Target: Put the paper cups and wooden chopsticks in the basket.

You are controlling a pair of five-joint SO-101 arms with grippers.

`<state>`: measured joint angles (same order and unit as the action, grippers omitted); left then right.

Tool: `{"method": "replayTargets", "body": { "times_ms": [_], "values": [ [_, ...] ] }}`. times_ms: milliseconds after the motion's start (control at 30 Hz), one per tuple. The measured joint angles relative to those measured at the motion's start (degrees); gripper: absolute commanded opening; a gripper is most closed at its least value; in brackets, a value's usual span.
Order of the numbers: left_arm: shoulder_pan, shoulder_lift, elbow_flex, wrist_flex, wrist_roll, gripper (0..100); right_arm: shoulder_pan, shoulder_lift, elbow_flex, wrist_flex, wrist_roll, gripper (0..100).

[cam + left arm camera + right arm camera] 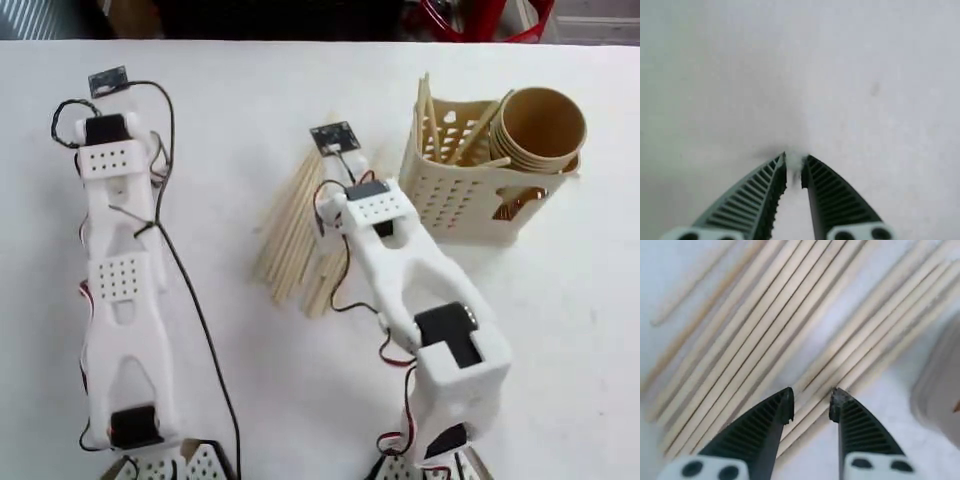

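The right arm's claw (811, 402) is open only narrowly, its two tips poised low over the loose wooden chopsticks (290, 230). From the right wrist view a stick or two runs across the gap between the tips, but nothing is pinched, and I can't tell whether the tips touch the wood. These chopsticks lie fanned out in a loose bundle about the middle of the tabletop (250, 90), towards its far edge and just beside the basket (450, 205).

The basket, a pale slotted one, stands nearer the far right corner. The paper cups (540, 125) are stacked together inside it at its right end. A few more chopsticks (440, 120) stand on a slant at its left end, their ends poking above the rim.

The left arm stretches along the left side of the tabletop, well apart from all this. Its claw (794, 167) is all but closed, just a sliver between the tips, holding nothing over bare white surface.
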<state>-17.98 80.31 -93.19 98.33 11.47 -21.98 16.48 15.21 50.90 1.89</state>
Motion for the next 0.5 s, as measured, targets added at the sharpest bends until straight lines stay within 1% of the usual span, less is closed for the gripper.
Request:
{"method": "replayTargets", "body": {
  "times_ms": [233,433,500],
  "values": [
    [0.00,0.00,0.00,0.00,0.00,8,-0.26,4.84,-5.19,0.09,0.00,12.8],
    [0.00,0.00,0.00,0.00,0.00,8,0.00,5.89,-6.24,0.18,0.00,4.9],
    [0.00,0.00,0.00,0.00,0.00,8,0.00,6.68,-7.03,-0.18,0.00,4.4]
  ]
}}
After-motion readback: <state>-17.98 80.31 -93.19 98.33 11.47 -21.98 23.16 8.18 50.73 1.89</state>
